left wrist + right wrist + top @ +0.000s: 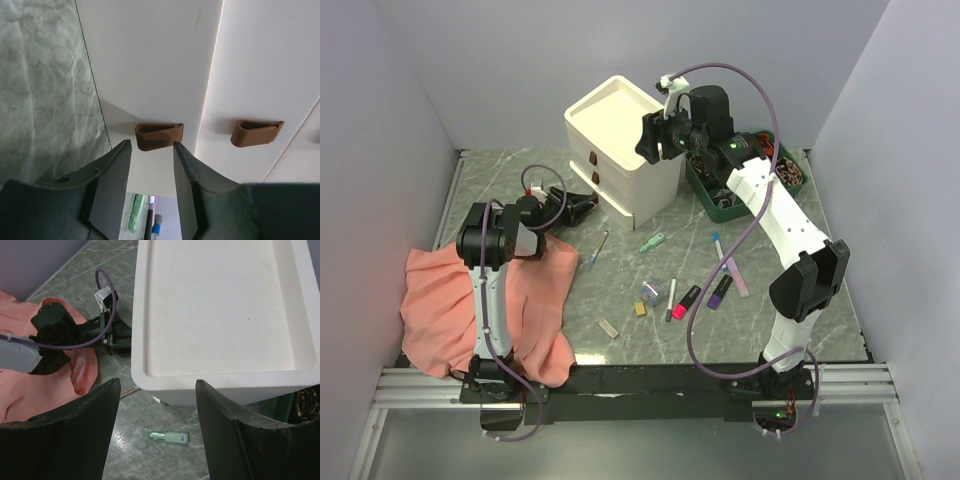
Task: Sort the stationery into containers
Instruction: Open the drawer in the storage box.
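The cream-white cabinet [620, 140] stands at the back, the bottom one of its three drawers slightly open and its recessed top [215, 305] bare. My left gripper [582, 205] is open at the drawer fronts. In the left wrist view its jaws [151, 150] sit either side of the bottom drawer's brown handle [159, 136], just short of it, with the middle handle [256, 132] to the right. My right gripper [650, 140] is open and empty, hovering above the cabinet's near right corner [157, 405]. Loose stationery lies in front: a green capped marker [651, 242] [170, 437], a thin pen [599, 247], a pink highlighter [687, 298] and a purple highlighter [720, 291].
A salmon-pink cloth [480, 300] lies under the left arm at the left. A green tray [720, 205] of small items stands behind the right arm. More pens [717, 243], clips [653, 291] and an eraser [609, 327] lie on the marble. Walls enclose three sides.
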Tool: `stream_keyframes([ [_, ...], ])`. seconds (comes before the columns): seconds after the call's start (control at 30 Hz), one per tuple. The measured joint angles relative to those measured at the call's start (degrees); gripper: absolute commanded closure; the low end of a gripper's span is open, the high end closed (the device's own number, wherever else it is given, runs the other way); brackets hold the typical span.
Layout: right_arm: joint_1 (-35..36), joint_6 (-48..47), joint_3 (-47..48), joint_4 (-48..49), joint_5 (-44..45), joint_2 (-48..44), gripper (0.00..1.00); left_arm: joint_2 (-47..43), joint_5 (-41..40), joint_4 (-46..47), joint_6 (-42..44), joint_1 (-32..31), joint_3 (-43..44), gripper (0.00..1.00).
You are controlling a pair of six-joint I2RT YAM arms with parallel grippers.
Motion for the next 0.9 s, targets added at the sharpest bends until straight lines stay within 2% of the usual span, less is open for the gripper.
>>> stream_keyframes([
  [0.2,0.0,-0.02,0.11,0.0,0.0,0.09,0.31,0.0,-0.02,-0.02,-0.09,0.0,0.11,0.65],
  [0.4,0.0,-0.04,0.13,0.0,0.0,0.09,0.31,0.39,-0.02,0.15,-0.44,0.0,0.26,0.57],
  [0.47,0.0,-0.04,0.13,0.0,0.0,0.09,0.31,0.98,0.0,0.33,-0.85,0.0,0.39,0.58],
  [0.57,0.0,-0.04,0.22,0.0,0.0,0.2,0.31,2.25,0.02,1.11,-1.46,0.0,0.63,0.65],
  [0.63,0.0,-0.04,0.46,0.04,0.0,0.46,0.31,2.73,0.09,1.92,-1.66,0.0,1.07,0.73],
  [0.7,0.0,-0.17,0.48,0.04,0.02,0.68,0.31,3.06,0.11,2.45,-2.03,0.0,1.38,0.75],
  [0.9,0.0,-0.28,0.48,0.02,0.0,0.87,0.31,3.61,0.15,3.98,-3.85,0.0,1.73,0.67],
])
